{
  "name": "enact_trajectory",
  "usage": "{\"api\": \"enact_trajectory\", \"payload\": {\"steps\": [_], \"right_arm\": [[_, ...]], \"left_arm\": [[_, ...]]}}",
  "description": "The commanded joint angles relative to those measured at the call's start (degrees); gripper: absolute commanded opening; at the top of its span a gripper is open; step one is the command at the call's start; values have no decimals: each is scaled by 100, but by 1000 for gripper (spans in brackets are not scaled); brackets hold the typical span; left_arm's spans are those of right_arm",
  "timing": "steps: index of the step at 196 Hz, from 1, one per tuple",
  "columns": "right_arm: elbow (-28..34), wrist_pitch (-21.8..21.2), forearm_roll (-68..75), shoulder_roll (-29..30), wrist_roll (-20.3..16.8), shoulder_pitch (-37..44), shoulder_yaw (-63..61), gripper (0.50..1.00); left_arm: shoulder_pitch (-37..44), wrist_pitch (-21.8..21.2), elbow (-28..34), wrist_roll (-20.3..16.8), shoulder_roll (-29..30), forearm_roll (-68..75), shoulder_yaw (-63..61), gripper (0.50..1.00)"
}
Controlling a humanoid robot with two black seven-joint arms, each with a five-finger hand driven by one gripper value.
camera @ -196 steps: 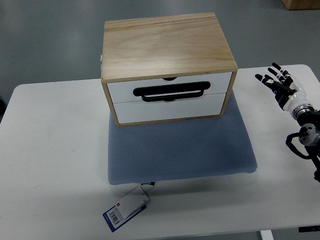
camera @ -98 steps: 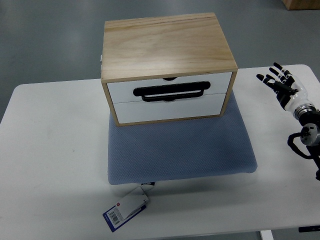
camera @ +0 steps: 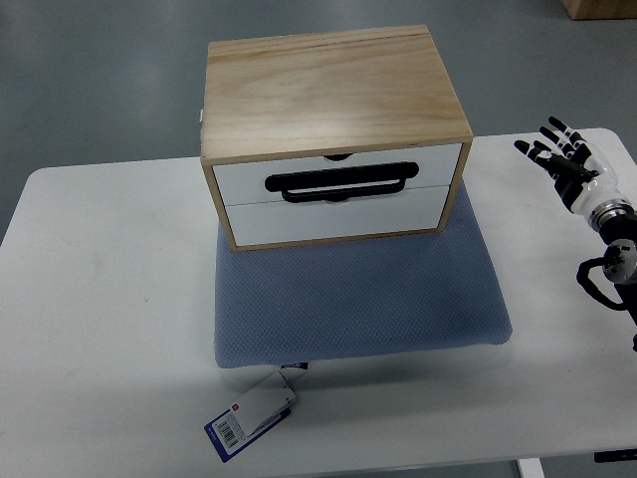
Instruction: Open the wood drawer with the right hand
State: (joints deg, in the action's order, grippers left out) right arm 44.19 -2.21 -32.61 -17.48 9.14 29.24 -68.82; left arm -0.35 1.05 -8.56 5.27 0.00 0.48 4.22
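A light wood drawer box (camera: 331, 100) stands on a blue-grey mat (camera: 358, 294) on the white table. Its two white drawer fronts face me, both closed. A black handle (camera: 340, 182) runs across the seam between them. My right hand (camera: 559, 156) hovers over the table's right side, well to the right of the box, fingers spread and holding nothing. It is apart from the box and the handle. The left arm does not show.
A white and blue tag (camera: 250, 415) lies near the table's front edge, by the mat's front left corner. The white table (camera: 109, 299) ends at a grey floor behind the box. A cardboard box corner (camera: 597, 8) shows at the top right.
My right hand has drifted a little to the right and up, away from the box. The drawers have stayed closed.
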Motion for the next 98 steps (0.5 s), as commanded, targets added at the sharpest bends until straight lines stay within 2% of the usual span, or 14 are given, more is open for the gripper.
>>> {"api": "enact_trajectory", "payload": {"steps": [1, 98], "right_arm": [[2, 1, 0, -10, 0, 2, 0, 932], [-7, 19, 0, -274, -9, 29, -9, 932]], "left_arm": [[0, 1, -5, 0, 0, 5, 0, 1000], [0, 1, -5, 0, 0, -4, 0, 1000]]}}
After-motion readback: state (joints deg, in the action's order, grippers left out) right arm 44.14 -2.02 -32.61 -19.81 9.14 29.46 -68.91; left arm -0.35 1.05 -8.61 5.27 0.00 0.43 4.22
